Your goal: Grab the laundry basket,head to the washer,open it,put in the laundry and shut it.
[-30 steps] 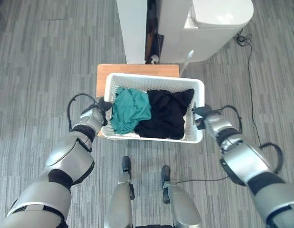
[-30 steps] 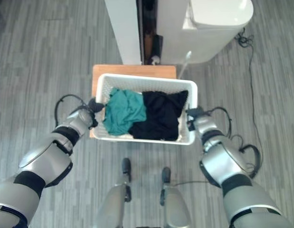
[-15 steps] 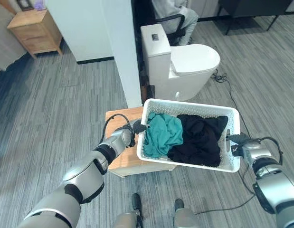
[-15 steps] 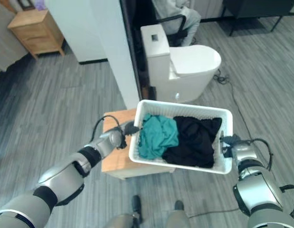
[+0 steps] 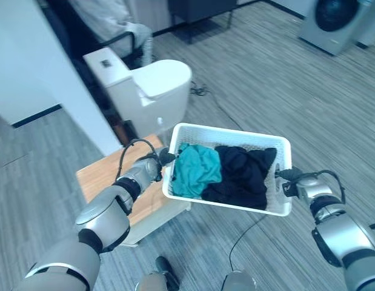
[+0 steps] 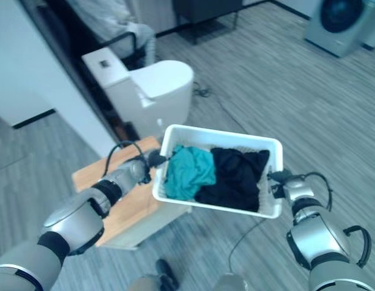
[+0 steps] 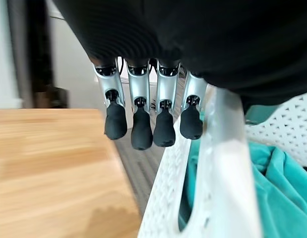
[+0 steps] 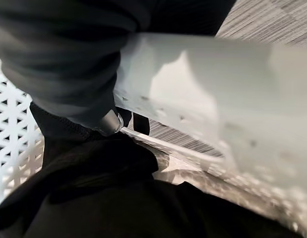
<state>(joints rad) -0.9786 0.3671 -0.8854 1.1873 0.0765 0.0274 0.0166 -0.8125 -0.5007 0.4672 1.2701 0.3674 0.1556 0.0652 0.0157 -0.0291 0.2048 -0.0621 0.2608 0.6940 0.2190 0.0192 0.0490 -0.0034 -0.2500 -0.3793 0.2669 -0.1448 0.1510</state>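
White laundry basket [image 5: 278,209] held level off wooden bench [image 5: 102,176], one hand at each end handle for balance. Left hand [image 5: 152,167] fingers hooked on rim; right hand [image 5: 299,187] wrapped round opposite rim. Teal garment [image 5: 196,171] and black clothes [image 5: 242,173] inside. Washer [image 5: 332,21] well apart, far right.

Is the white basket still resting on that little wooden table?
Apart. In the left eye view the laundry basket hangs between both hands, lifted off the wooden table.
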